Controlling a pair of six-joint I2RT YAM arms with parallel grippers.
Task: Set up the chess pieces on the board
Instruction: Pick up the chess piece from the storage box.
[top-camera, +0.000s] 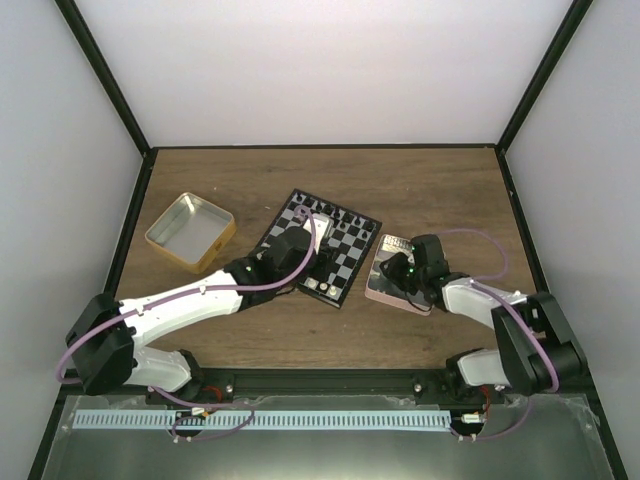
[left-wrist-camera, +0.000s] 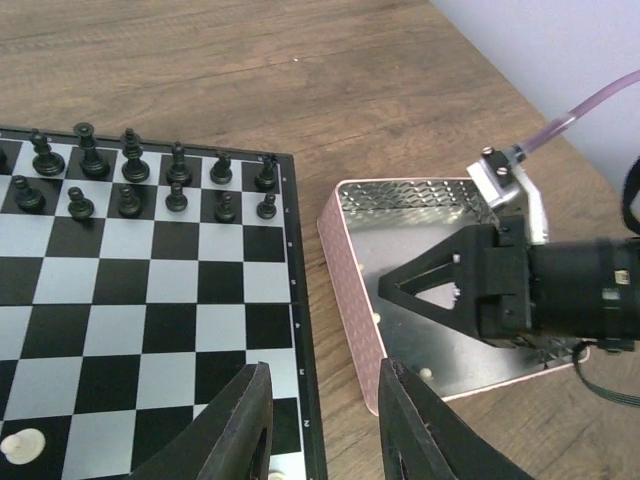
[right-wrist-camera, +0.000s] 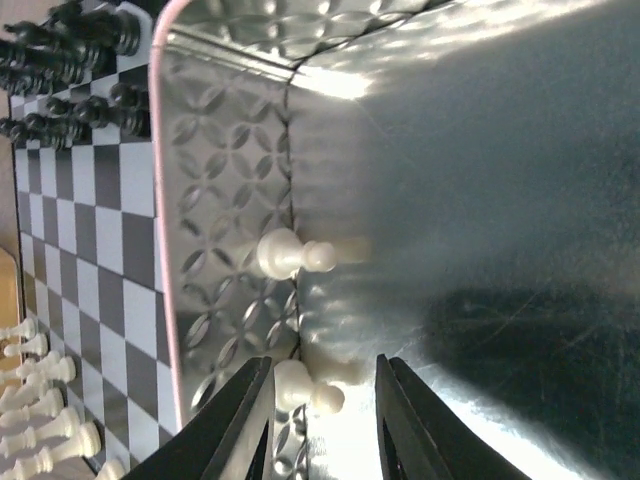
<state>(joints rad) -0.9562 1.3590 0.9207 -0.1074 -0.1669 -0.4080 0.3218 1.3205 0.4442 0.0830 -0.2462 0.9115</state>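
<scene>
Right gripper (right-wrist-camera: 322, 368): jaws narrowed, down inside the pink tray (right-wrist-camera: 165, 200). They straddle a cream pawn (right-wrist-camera: 305, 392) lying on its side. The pawn sits close to one finger, with a gap showing at the other, so no clamp is seen.

A second cream pawn (right-wrist-camera: 290, 253) lies just beyond, in the crease where wall meets floor.

Tray wall is embossed metal with a repeating petal-diamond pattern. The floor is smooth and mirror-like, the rim thin and pink.

Left gripper (left-wrist-camera: 326, 366): dark tapered fingers a little apart, nothing between them, hovering over the near right corner of the board (left-wrist-camera: 150, 290).

The board is square with black and pale grey checks, a glossy face and a thin black rim. It lies flat on the wood-grain table (left-wrist-camera: 300, 80), just left of the tray and apart from it.

The black pieces (left-wrist-camera: 130, 165) stand upright in two rows along the far edge, small turned figures with round heads. The cream pieces (right-wrist-camera: 40, 400) are lined up at the opposite edge.

A yellow-sided tin (top-camera: 190, 232) with a dull metal inside lies well left of the board.
</scene>
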